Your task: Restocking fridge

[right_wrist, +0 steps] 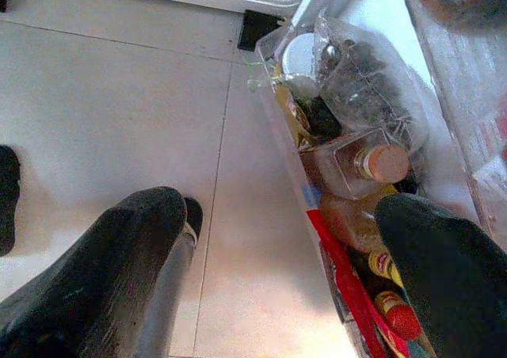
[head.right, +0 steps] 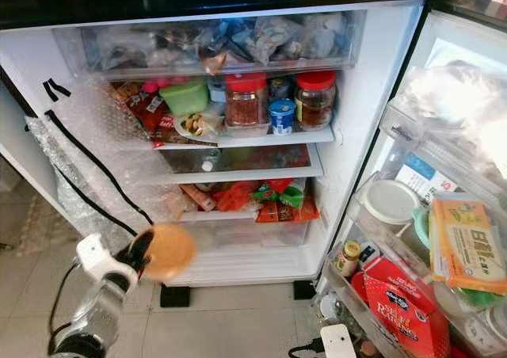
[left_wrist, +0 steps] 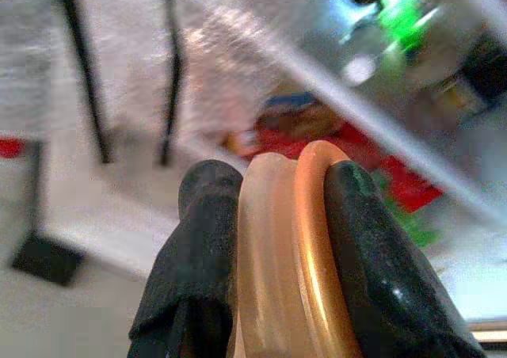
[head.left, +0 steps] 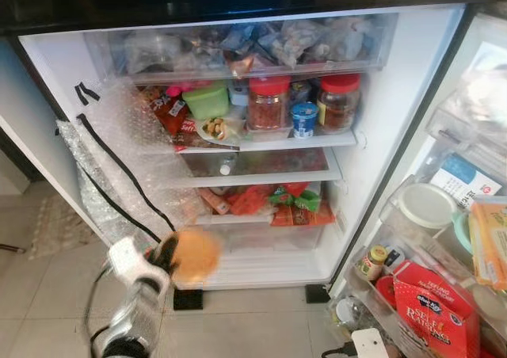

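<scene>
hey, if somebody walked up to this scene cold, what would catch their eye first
Probably the open fridge, its shelves crammed, with two red-lidded jars on the upper shelf. Next, the left gripper low in front of the bottom drawer, its fingers shut on a round orange lid. To the right, the door bins hold a red box and small bottles, with the right gripper open above the floor beside them.

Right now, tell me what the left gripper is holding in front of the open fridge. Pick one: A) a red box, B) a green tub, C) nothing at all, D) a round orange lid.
D: the left gripper has its two black fingers pressed on either side of a round orange lid, held up before the lower part of the fridge.
</scene>
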